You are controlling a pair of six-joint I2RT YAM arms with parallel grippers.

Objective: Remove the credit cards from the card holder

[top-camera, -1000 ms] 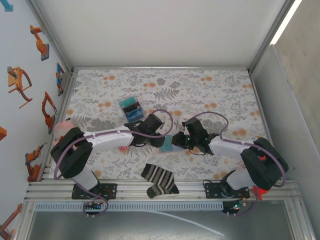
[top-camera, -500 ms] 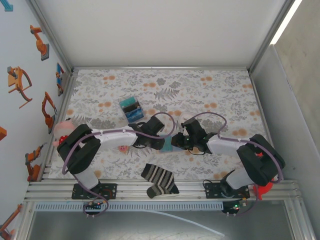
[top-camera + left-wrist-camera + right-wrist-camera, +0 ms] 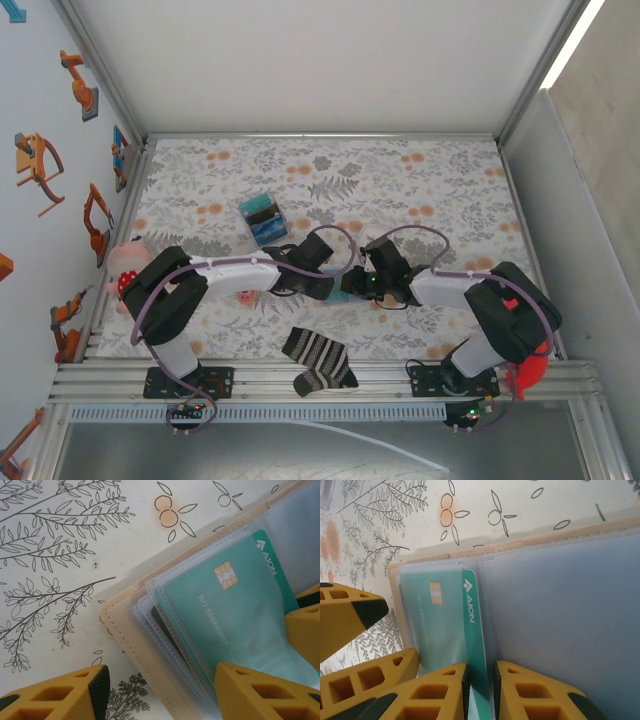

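I see the right jaws closing on the teal credit card (image 3: 445, 630) inside the card holder (image 3: 545, 532), which lies open on the surface (image 3: 395, 510). The left jaws straddle its corner, released, likely to steady it.

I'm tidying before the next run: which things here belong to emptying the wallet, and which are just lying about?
In the job: wallet, teal card in its clear sleeve.
Lying about: clear box, striped sock, pink object at the left edge.
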